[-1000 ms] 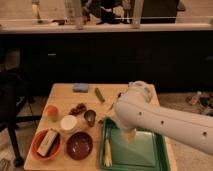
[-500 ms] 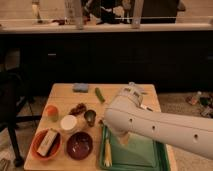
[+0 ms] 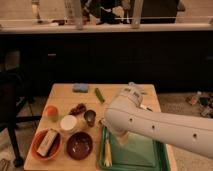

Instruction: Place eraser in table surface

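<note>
The eraser (image 3: 47,142), a pale block with a dark side, lies in an orange bowl (image 3: 36,148) at the front left of the light tan table surface (image 3: 62,95). My white arm reaches in from the right across the table. My gripper (image 3: 122,138) points down over the left part of the green tray (image 3: 145,155), to the right of the eraser and well apart from it.
A dark red bowl (image 3: 80,145) stands next to the orange bowl. Behind them are a white cup (image 3: 68,123), a metal cup (image 3: 90,117), an orange fruit (image 3: 51,111) and dark red pieces (image 3: 77,108). A blue pad (image 3: 80,88) and a green stick (image 3: 100,95) lie at the back. A pale utensil (image 3: 106,152) lies in the tray.
My arm has swung left and a little forward, bringing the gripper from the tray's middle toward its left part. The eraser and the other objects have not moved.
</note>
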Controlling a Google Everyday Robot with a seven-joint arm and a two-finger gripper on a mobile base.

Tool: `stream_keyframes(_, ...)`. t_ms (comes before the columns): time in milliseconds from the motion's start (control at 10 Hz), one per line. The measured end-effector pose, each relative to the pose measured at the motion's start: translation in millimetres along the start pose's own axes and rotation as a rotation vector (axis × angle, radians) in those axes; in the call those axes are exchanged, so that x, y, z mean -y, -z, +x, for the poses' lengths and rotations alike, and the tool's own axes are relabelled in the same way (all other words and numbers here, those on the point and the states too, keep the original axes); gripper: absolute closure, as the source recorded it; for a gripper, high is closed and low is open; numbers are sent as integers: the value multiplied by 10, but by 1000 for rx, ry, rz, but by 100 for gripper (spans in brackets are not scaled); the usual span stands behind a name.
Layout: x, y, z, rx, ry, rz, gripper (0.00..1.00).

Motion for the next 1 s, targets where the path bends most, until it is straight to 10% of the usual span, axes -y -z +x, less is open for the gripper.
stream_keyframes(1000,1394,-437,-1297,117,285,26,20)
